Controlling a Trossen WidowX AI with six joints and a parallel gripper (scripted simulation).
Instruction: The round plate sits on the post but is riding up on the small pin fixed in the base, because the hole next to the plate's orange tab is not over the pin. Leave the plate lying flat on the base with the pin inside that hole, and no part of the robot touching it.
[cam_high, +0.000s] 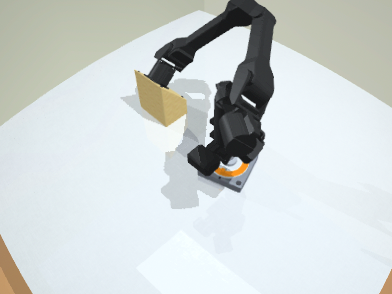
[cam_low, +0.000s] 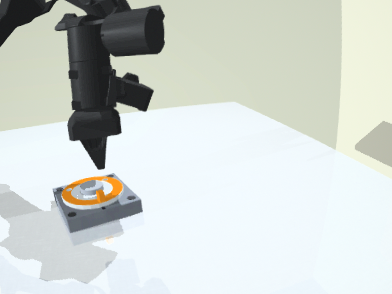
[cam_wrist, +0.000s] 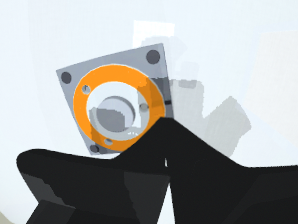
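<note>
Exterior view showed my one gripper (cam_low: 99, 162) hanging point-down above the far part of the one round plate (cam_low: 93, 190), with a clear gap of air between my fingertips and it. My two fingers were pressed together into a single dark wedge, fully closed, and they held nothing. There was one grey square base (cam_low: 95, 204) on the white table (cam_low: 240, 200), towards the near left of that view, and the plate lay on top of it around one pale post (cam_low: 88, 186) at its centre. I counted four dark corner holes in the base from that side; the far and left ones were partly behind the plate. From there the plate looked level with the base, though I could not tell whether the pin was in its hole.

From the wrist view the orange ring of the plate (cam_wrist: 119, 104) sat within the base (cam_wrist: 80, 72), and I made out two dark corner holes at its far edge. A small pale hole showed in the ring on its left. My closed fingers filled the near part of the view, and their tip covered the near right of the ring.

From the top view one tan board (cam_high: 159, 103) stood on the table (cam_high: 310, 150), far left of the base (cam_high: 239, 181) and apart from it.
</note>
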